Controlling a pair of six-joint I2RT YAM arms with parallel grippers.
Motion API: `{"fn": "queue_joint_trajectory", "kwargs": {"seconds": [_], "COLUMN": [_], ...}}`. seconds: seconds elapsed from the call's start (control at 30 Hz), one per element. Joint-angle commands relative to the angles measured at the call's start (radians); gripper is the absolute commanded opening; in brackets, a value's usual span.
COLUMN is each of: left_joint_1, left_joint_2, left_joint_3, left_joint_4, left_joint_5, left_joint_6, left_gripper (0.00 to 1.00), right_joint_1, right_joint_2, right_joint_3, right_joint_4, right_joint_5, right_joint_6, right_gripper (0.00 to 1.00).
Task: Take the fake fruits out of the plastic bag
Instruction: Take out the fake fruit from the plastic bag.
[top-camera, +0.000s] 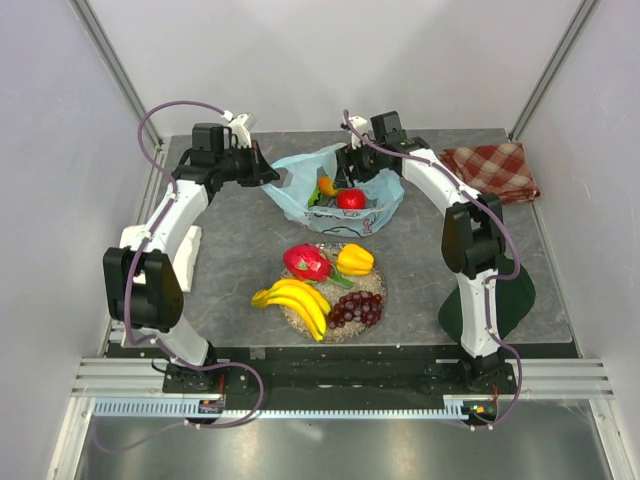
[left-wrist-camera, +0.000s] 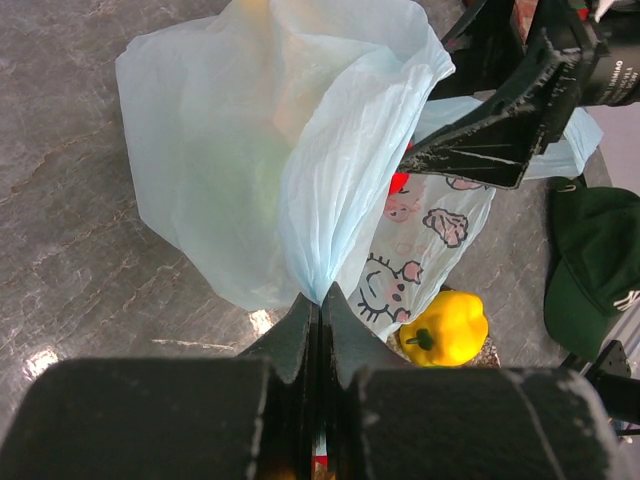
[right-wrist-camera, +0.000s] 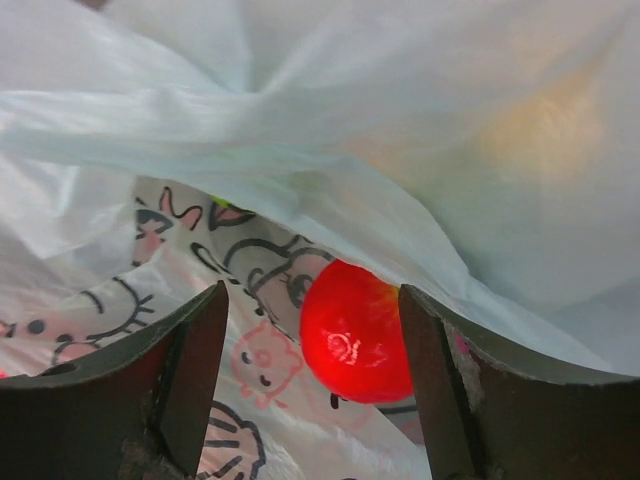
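The plastic bag (top-camera: 297, 185) lies crumpled at the far middle of the table (top-camera: 230, 260), its mouth gaping so that three fruits show inside from above. The left end effector (left-wrist-camera: 320, 298) is pressed together on a gathered fold at the bag's left edge, with the thin film bunched into a pleat between its fingers. The right end effector (right-wrist-camera: 312, 298) reaches into the bag's mouth with its fingers apart and nothing clamped. The red apple (right-wrist-camera: 355, 335) sits in the gap just ahead of them, closer to one finger; I cannot tell whether it touches. A sagging sheet of the bag's film hangs over the apple, and the printed wall with cartoon marks lies behind it. An orange fruit and a green one lie just beside the apple, to its left inside the bag. The other fruits rest outside on a round speckled plate (top-camera: 378, 285) between the bag and the arm bases. On it are the dragon fruit (top-camera: 307, 262), the yellow pepper piece (top-camera: 355, 259) just beside it, the banana bunch (top-camera: 295, 300) at the near left and the grapes (top-camera: 357, 308) at the near right. A red checkered cloth (top-camera: 492, 168) lies at the far right corner, well apart from the bag. A dark green cap (top-camera: 510, 300) sits close against the right arm's lower link.
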Motion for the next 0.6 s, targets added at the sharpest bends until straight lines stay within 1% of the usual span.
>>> {"fn": "queue_joint_trajectory", "kwargs": {"seconds": [0.0,0.13,0.27,0.33,0.4,0.43,0.5,0.57], "left_joint_1": [-0.004,-0.006,-0.007,-0.010,-0.010,-0.009,-0.010,-0.010], "left_joint_2": [0.012,0.021,0.021,0.021,0.020,0.020,0.020,0.020], "left_joint_3": [0.037,0.045,0.047,0.042,0.039,0.036,0.034,0.033], "left_joint_4": [0.032,0.026,0.015,0.013,0.012,0.010,0.010,0.010], "left_joint_5": [0.014,0.016,0.012,0.009,0.009,0.008,0.006,0.005], "left_joint_6": [-0.014,-0.014,-0.006,-0.003,0.001,0.003,0.003,0.004], "left_gripper": [0.02,0.02,0.02,0.02,0.02,0.02,0.02,0.02], "right_joint_1": [-0.011,-0.008,-0.006,-0.006,-0.005,-0.003,0.006,0.015], "right_joint_2": [-0.028,-0.045,-0.062,-0.080,-0.103,-0.105,-0.112,-0.102], "right_joint_3": [-0.042,-0.105,-0.139,-0.143,-0.158,-0.163,-0.181,-0.192], "right_joint_4": [0.019,0.018,0.015,0.013,0.015,0.012,0.001,0.001], "right_joint_5": [0.128,0.127,0.123,0.137,0.162,0.162,0.168,0.176], "right_joint_6": [0.122,0.182,0.179,0.180,0.186,0.188,0.191,0.185], "right_gripper": [0.78,0.79,0.79,0.81,0.87,0.88,0.98,0.98]}}
